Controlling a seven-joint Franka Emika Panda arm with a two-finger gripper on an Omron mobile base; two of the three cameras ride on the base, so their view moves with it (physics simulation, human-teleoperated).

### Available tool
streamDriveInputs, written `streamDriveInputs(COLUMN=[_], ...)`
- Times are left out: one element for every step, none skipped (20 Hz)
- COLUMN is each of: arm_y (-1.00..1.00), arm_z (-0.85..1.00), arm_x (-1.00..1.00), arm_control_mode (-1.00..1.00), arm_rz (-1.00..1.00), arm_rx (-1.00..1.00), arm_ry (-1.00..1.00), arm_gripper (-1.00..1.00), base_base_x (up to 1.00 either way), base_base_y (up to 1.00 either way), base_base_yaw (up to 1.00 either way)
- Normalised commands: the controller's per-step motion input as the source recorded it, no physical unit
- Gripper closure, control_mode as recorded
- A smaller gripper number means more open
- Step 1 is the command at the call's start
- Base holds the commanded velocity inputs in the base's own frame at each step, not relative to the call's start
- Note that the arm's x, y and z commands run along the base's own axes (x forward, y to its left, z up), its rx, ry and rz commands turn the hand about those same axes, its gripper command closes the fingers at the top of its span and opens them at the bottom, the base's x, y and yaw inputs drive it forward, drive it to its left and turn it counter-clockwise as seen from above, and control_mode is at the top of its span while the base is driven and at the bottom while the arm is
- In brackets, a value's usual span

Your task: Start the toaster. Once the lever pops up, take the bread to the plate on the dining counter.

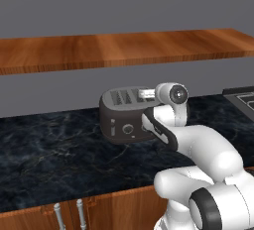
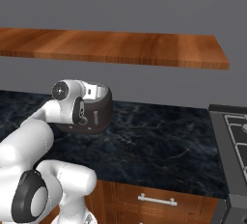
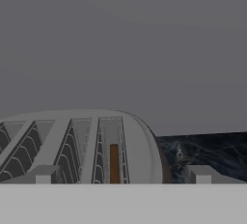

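Toaster: the dark grey toaster [image 1: 123, 120] sits on the black marble counter [image 1: 54, 159] close to the grey back wall [image 1: 49, 90], at about 11 o'clock from the arm's base in the left base view.
Left base view: shows the toaster's front face with a round knob and a pale lever, and slots on top; the white arm covers its right end.
Right base view: shows the toaster [image 2: 99, 114] with its front face at an angle, partly behind the wrist.
Hand view: looks along the toaster's top [image 3: 87, 141]; four slots run left to right, and the bread [image 3: 114, 164] stands as a thin brown strip in the rightmost slot, at about 6 o'clock of the frame.
Gripper: the gripper [image 3: 123, 175] hovers over the toaster's right end, its jaws spread wide with nothing between them; one fingertip [image 3: 43, 175] lies over the slots, the other [image 3: 201, 174] over bare counter beyond the toaster's edge.
Edges: a wooden shelf [image 1: 124, 48] runs above the toaster at 12 o'clock; a stove [image 2: 231, 136] borders the counter at 3 o'clock in the right base view.
Open room: bare counter stretches left of the toaster, and between the toaster and the stove.
Cabinets: silver handles [image 1: 69, 214] show below the counter's front edge.
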Motion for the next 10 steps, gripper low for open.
streamDriveInputs(arm_y=[0.0, 0.0, 0.0, 0.0, 0.0, 0.0, 0.0, 0.0, 0.0, 0.0], arm_z=[0.0, 0.0, 0.0, 0.0, 0.0, 0.0, 0.0, 0.0, 0.0, 0.0], arm_x=[0.0, 0.0, 0.0, 0.0, 0.0, 0.0, 0.0, 0.0, 0.0, 0.0], arm_control_mode=[-1.0, -1.0, -1.0, -1.0, -1.0, -1.0, -1.0, -1.0, -1.0, -1.0], arm_rz=[0.0, 0.0, 0.0, 0.0, 0.0, 0.0, 0.0, 0.0, 0.0, 0.0], arm_rx=[0.0, 0.0, 0.0, 0.0, 0.0, 0.0, 0.0, 0.0, 0.0, 0.0], arm_ry=[0.0, 0.0, 0.0, 0.0, 0.0, 0.0, 0.0, 0.0, 0.0, 0.0], arm_gripper=[-1.0, -1.0, -1.0, -1.0, -1.0, -1.0, -1.0, -1.0, -1.0, -1.0], base_base_x=[0.0, 0.0, 0.0, 0.0, 0.0, 0.0, 0.0, 0.0, 0.0, 0.0], base_base_y=[0.0, 0.0, 0.0, 0.0, 0.0, 0.0, 0.0, 0.0, 0.0, 0.0], base_base_yaw=[0.0, 0.0, 0.0, 0.0, 0.0, 0.0, 0.0, 0.0, 0.0, 0.0])
